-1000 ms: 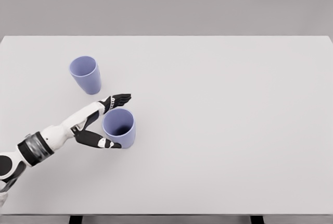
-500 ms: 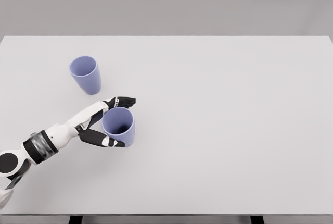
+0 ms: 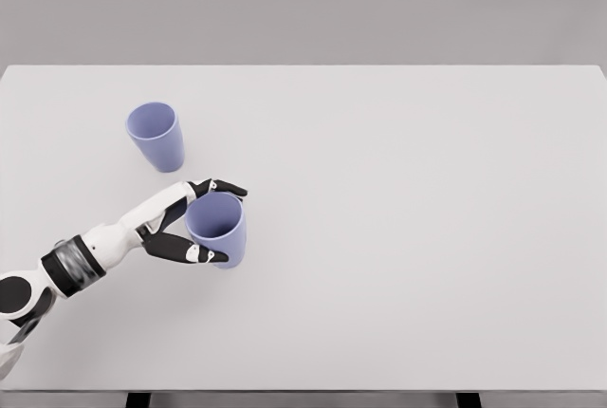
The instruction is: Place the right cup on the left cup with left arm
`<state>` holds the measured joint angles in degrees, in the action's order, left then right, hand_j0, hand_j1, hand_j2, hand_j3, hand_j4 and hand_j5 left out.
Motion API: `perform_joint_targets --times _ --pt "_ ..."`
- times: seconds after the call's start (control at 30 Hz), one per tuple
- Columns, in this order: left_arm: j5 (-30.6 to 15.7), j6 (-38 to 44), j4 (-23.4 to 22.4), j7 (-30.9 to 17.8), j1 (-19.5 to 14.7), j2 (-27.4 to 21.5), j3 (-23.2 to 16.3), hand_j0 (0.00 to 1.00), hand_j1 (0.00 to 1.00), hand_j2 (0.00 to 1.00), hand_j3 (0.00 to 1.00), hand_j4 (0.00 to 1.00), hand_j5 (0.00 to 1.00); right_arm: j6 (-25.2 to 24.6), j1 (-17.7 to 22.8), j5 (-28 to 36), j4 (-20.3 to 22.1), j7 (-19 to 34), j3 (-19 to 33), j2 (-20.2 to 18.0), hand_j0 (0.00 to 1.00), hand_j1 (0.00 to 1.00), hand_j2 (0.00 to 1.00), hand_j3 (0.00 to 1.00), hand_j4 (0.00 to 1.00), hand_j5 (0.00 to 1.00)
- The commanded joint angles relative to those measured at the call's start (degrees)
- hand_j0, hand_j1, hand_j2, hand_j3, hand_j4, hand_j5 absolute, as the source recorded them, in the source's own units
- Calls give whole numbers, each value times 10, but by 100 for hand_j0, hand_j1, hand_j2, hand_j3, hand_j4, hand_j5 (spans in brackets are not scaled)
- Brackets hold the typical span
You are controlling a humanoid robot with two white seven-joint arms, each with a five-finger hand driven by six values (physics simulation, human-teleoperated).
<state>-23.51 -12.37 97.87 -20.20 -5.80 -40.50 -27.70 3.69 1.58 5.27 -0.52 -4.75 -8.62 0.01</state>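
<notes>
While my left hand (image 3: 194, 223) wraps its black fingers (image 3: 226, 187) and thumb around the nearer lavender plastic cup (image 3: 217, 228), that cup stands upright on the pale grey counter (image 3: 408, 199), or perhaps just off it; I cannot tell. A second lavender plastic cup (image 3: 156, 136) stands apart, up and to the left, mouth open.

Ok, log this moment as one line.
stage: grasping | left hand: closed around right cup | left cup: upright, apart | right arm: unseen
</notes>
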Motion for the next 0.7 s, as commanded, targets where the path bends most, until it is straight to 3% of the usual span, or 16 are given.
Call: perform_joint_targets --times 0.0,0.53,0.67 --pt "6 2 2 -3 0 -2 0 70 70 70 70 70 70 0 0 0 0 0 0 0 100 100 100 100 100 100" --pt "-7 9 40 -3 -1 -15 28 69 69 69 69 69 69 0 0 0 0 0 0 0 100 100 100 100 100 100" --pt "-27 10 50 -3 -7 -40 31 69 69 69 69 69 69 0 0 0 0 0 0 0 100 100 100 100 100 100"
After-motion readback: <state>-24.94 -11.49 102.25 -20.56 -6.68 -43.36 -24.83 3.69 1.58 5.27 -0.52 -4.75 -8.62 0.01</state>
